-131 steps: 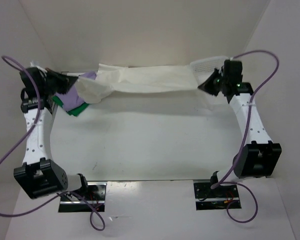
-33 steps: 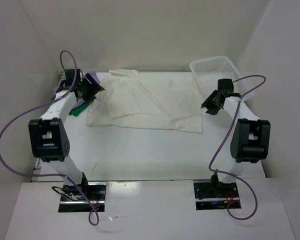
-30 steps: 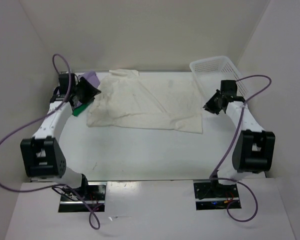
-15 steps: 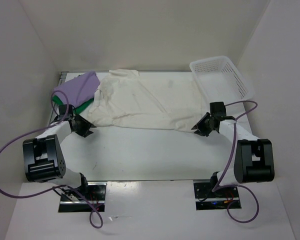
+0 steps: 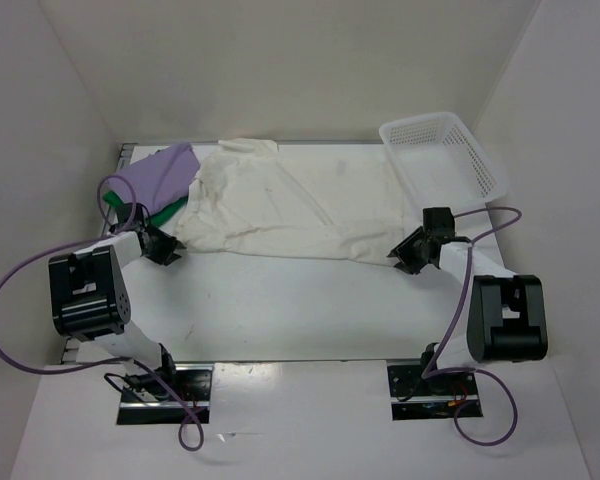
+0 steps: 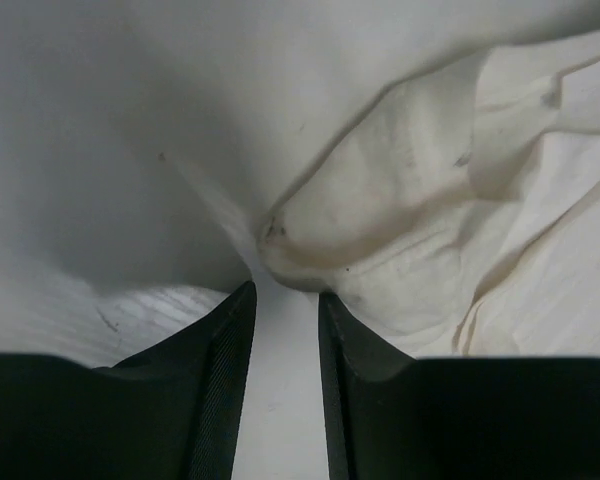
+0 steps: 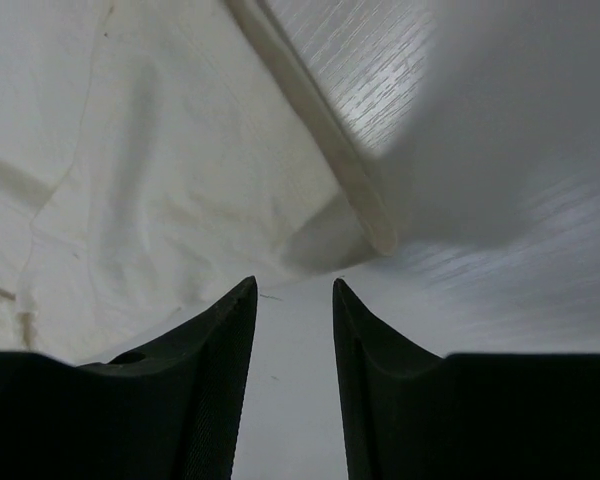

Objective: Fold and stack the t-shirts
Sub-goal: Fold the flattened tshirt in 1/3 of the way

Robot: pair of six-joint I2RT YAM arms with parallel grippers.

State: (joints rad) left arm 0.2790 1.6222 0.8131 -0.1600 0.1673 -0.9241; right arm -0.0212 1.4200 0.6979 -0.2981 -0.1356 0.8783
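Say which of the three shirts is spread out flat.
The cream shirt, spread wide; the lavender shirt and green shirt lie bunched at far left, green mostly covered.

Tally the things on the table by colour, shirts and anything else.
cream t-shirt: 1
lavender t-shirt: 1
green t-shirt, mostly hidden under the lavender one: 1
white mesh basket: 1
Total: 4

Cream t-shirt (image 5: 290,210): matt cloth w/ creases; basket (image 5: 485,165): white plastic mesh; table (image 5: 280,300): smooth, matt.
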